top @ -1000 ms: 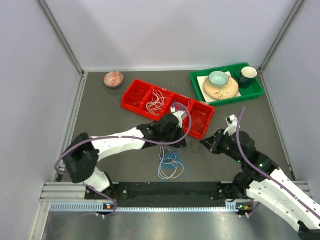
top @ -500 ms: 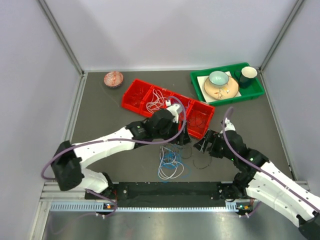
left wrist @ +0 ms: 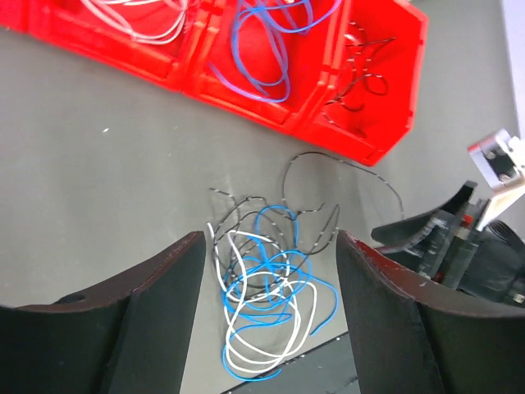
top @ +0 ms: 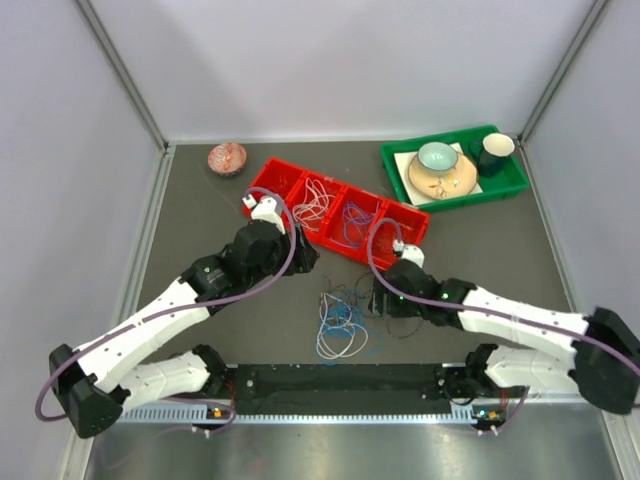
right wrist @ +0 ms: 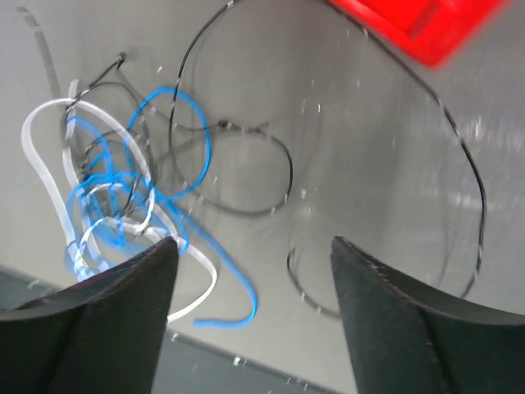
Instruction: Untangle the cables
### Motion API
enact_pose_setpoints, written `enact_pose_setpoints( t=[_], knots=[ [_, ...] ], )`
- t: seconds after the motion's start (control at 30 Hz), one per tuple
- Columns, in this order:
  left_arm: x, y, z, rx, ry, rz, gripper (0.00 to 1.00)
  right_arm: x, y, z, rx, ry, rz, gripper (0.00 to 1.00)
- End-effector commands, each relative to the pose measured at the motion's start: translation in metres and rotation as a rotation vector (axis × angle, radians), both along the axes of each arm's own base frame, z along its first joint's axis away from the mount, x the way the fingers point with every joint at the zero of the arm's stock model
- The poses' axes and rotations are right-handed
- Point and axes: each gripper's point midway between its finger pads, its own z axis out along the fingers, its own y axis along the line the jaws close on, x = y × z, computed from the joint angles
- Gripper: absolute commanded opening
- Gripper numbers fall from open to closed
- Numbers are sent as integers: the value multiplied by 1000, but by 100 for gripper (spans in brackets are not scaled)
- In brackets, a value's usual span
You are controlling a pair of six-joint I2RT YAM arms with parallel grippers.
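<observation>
The cables (top: 340, 322) lie as a tangle of blue, white and black loops on the dark table, near the front rail. The left wrist view shows this tangle (left wrist: 267, 287) below my left gripper (left wrist: 269, 240), which is open and empty. The gripper (top: 298, 256) hovers by the red tray (top: 268, 195), left of the tangle. My right gripper (top: 380, 297) is open just right of the tangle, over loose black loops (right wrist: 238, 164). Between its fingers (right wrist: 253, 242) are a black loop and the end of a blue cable. White (top: 315, 200), blue (top: 355, 220) and black (left wrist: 361, 74) cables lie in separate tray compartments.
A green tray (top: 510, 183) holding a plate, a bowl and a dark cup stands at the back right. A small reddish bowl (top: 227, 158) sits at the back left. The black front rail (top: 340, 380) runs just below the tangle. Grey walls enclose the table.
My left gripper has drawn back leftward from the tray's right end. The right gripper has swung left toward the tangle. Both jaws now stand open.
</observation>
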Motion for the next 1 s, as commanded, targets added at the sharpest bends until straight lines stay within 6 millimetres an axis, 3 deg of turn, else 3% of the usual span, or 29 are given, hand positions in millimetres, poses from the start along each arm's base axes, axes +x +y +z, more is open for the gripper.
enact_pose_setpoints(
  t=[0.0,0.07,0.2,0.43,0.67,0.97],
  knots=[
    [-2,12,-15,18,31,53,70,34,17,16,-87,-121,19,72],
    [-5,11,-16,11,36,42,70,40,17,7,-150,-123,34,70],
    [-5,9,-19,7,42,36,69,59,21,14,-216,-181,41,70],
    [-6,7,-23,-1,42,25,69,73,30,16,-272,-222,96,68],
    [-9,5,-29,-11,60,16,69,70,42,9,-242,-194,125,65],
    [-11,7,-37,-7,74,20,69,56,53,29,-121,-197,124,61]
  ],
)
